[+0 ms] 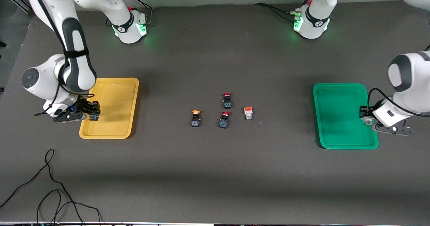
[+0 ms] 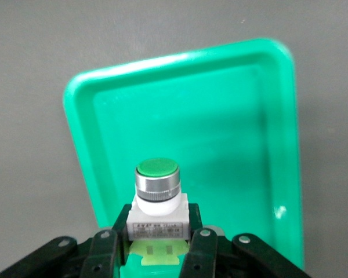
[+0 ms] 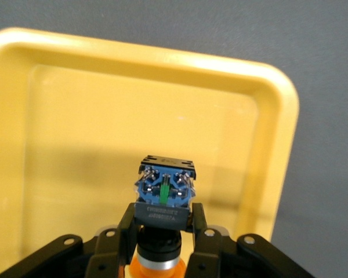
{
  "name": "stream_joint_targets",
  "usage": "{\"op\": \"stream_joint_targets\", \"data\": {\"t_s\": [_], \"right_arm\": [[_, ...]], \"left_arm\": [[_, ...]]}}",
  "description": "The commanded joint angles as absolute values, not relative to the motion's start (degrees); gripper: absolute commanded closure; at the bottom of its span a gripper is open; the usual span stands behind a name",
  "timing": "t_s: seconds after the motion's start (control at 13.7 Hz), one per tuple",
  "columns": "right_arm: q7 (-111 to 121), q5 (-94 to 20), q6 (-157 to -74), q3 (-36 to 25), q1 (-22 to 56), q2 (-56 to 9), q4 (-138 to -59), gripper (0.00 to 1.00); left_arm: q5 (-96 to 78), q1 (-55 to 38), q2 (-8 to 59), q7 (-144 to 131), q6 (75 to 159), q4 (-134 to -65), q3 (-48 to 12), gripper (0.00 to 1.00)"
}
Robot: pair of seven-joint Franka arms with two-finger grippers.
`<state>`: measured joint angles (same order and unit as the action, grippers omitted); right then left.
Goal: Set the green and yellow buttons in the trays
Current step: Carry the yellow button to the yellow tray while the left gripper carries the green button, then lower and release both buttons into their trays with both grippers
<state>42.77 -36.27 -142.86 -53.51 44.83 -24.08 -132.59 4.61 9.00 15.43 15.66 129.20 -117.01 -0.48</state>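
My left gripper is shut on the white-bodied green-capped button and holds it over the green tray, at the tray's rim toward the left arm's end. My right gripper is shut on a black-bodied button with a yellow-orange cap, over the yellow tray, at its rim toward the right arm's end. On the table between the trays lie another yellow-orange-capped black button and a white-bodied orange-capped button.
Two black-bodied buttons with red caps lie between the loose yellow-orange one and the white one. Black cables trail on the table near the front camera at the right arm's end. Both trays hold nothing.
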Motion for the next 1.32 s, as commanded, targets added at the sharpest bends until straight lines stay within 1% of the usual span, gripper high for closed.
{"op": "stream_joint_targets", "data": {"t_s": [0.0, 0.07, 0.15, 0.22, 0.37, 0.51, 0.66, 0.73, 0.8, 0.88, 0.95, 1.02, 1.17, 1.24], "right_arm": [[45.8, -40.78, -142.83, -53.7, 45.53, -26.89, -131.14, 0.28], [45.44, -40.87, -142.56, -53.7, 45.53, -26.72, -130.96, 0.04], [45.35, -40.87, -142.56, -53.79, 45.53, -26.28, -130.61, 0.01], [45.35, -40.87, -141.78, -53.96, 45.7, -26.02, -129.91, 0.01], [45.35, -40.52, -138.45, -54.49, 45.79, -25.93, -127.19, 0.01], [45.26, -38.51, -135.72, -56.07, 45.88, -25.93, -124.38, 0.0], [41.25, -34.39, -129.94, -57.39, 45.88, -25.93, -119.3, 0.01], [37.31, -30.01, -125.64, -57.39, 45.88, -25.93, -115.09, 0.0], [32.31, -26.23, -120.9, -57.31, 45.88, -25.93, -110.35, 0.0], [28.69, -23.49, -116.41, -56.96, 45.97, -26.01, -106.04, 0.0], [25.69, -22.34, -112.45, -56.69, 46.58, -26.36, -102.43, 0.0], [22.88, -22.24, -110.5, -56.69, 48.24, -26.89, -99.7, 0.0], [16.03, -22.24, -110.3, -56.6, 53.23, -27.51, -98.18, 0.0], [11.38, -22.24, -110.39, -56.17, 55.96, -27.94, -97.56, 0.0]], "left_arm": [[5.27, 10.27, 13.71, 16.35, 140.93, -127.33, -1.05, 1.0], [5.27, 11.07, 15.1, 16.43, 145.76, -129.7, -1.14, 1.0], [5.36, 11.16, 16.6, 16.87, 150.77, -131.64, -1.14, 1.0], [5.36, 11.6, 17.92, 17.48, 154.82, -133.05, -1.06, 1.0], [5.27, 13.79, 19.59, 20.03, 157.93, -134.03, -1.14, 1.0], [5.36, 15.29, 20.13, 20.3, 157.77, -134.12, -1.14, 1.0], [5.27, 15.29, 20.65, 19.78, 156.98, -134.21, -1.14, 1.0], [5.27, 15.29, 21.09, 20.3, 156.45, -133.95, -1.14, 0.74], [5.27, 15.38, 20.75, 20.65, 155.84, -133.68, -1.23, 0.04], [5.27, 15.03, 19.96, 20.57, 155.13, -133.51, -1.32, 0.0], [5.27, 14.77, 18.56, 20.48, 153.3, -133.07, -1.49, 0.0], [5.19, 14.59, 16.89, 20.22, 150.24, -132.28, -1.76, 0.0], [4.05, 13.19, 13.29, 19.34, 140.85, -129.13, -2.89, 0.0], [2.65, 12.49, 11.79, 17.6, 134.62, -126.07, -4.21, 0.0]]}}
